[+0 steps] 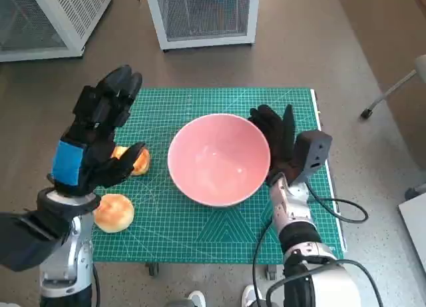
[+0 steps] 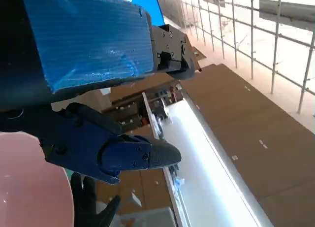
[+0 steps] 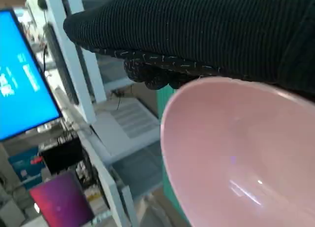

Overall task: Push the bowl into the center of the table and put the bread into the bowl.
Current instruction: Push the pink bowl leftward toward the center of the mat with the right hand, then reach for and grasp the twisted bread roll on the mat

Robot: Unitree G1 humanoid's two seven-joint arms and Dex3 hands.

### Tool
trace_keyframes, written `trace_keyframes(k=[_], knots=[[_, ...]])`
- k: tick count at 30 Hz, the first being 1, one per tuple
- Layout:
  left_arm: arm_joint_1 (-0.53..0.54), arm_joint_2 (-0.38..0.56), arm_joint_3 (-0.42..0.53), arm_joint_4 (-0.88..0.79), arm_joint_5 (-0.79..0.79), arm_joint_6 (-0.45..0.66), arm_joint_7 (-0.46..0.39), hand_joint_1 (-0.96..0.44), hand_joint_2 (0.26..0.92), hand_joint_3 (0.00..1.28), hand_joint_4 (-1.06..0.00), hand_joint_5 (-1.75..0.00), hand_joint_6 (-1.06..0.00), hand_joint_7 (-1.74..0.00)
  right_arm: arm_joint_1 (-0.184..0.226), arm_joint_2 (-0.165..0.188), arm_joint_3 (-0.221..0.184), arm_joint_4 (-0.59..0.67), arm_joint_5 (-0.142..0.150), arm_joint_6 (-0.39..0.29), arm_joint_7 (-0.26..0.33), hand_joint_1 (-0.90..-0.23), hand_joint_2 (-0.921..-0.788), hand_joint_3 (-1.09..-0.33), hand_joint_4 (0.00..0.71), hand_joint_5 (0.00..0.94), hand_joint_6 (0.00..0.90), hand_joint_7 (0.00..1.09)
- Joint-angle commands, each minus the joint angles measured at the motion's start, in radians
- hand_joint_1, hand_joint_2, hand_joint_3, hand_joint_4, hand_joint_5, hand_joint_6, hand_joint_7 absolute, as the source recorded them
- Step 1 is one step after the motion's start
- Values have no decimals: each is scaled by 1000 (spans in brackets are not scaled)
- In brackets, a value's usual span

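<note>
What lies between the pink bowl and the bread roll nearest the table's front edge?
In the head view only bare green cutting mat separates the pink bowl from the front bread roll. The left hand hangs above the other roll, further back.

The pink bowl (image 1: 218, 159) sits near the middle of the green cutting mat (image 1: 200, 220), and the gloved right hand (image 1: 276, 139) is flat against its right side, fingers pointing up the table. Over on the left, the left hand (image 1: 100, 134) is raised above the mat with fingers spread, holding nothing. Two pieces of bread here: one bun (image 1: 114, 212) lies near the mat's front left corner, the other bread roll (image 1: 138, 162) is partly hidden behind the black fingers (whether they touch it is hard to call). A white mesh cabinet (image 1: 203, 17) stands on the floor beyond the table.
</note>
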State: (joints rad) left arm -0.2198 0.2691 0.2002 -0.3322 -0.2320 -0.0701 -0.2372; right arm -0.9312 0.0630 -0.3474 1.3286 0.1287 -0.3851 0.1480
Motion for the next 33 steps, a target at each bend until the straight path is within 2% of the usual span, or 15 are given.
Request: trace_keyframes(k=[1, 11, 19, 24, 30, 33], knots=[[18, 7, 10, -25, 12, 4, 12, -613, 921, 369, -248, -1, -39, -604, 1, 10, 1, 14, -6, 25, 11, -590, -921, -657, 285, 7, 489, 42], [34, 5, 12, -33, 17, -1, 17, -603, 921, 381, -232, 0, -6, -652, -16, -3, 6, 8, -16, 13, 29, -587, -921, -655, 302, 11, 499, 43], [39, 4, 24, -45, 9, 5, 21, -586, 921, 388, -227, 0, 1, -663, -48, -32, -9, -14, 5, -51, 82, -598, -921, -656, 296, 4, 484, 31], [38, 6, 28, -46, 16, 5, 25, -570, 921, 389, -229, -1, 1, -668, -69, -45, -32, -44, 50, -154, 188, -591, -921, -665, 270, 1, 452, 12], [35, 27, 37, -42, 53, -11, 26, -552, 921, 388, -232, -3, 1, -680, -80, -62, -49, -88, 103, -274, 327, -622, -921, -663, 254, 1, 438, 4], [36, 63, 51, -49, 88, -13, 17, -546, 921, 387, -233, -3, 1, -677, -75, -66, -52, -146, 150, -334, 443, -618, -921, -673, 254, 2, 436, 3]])
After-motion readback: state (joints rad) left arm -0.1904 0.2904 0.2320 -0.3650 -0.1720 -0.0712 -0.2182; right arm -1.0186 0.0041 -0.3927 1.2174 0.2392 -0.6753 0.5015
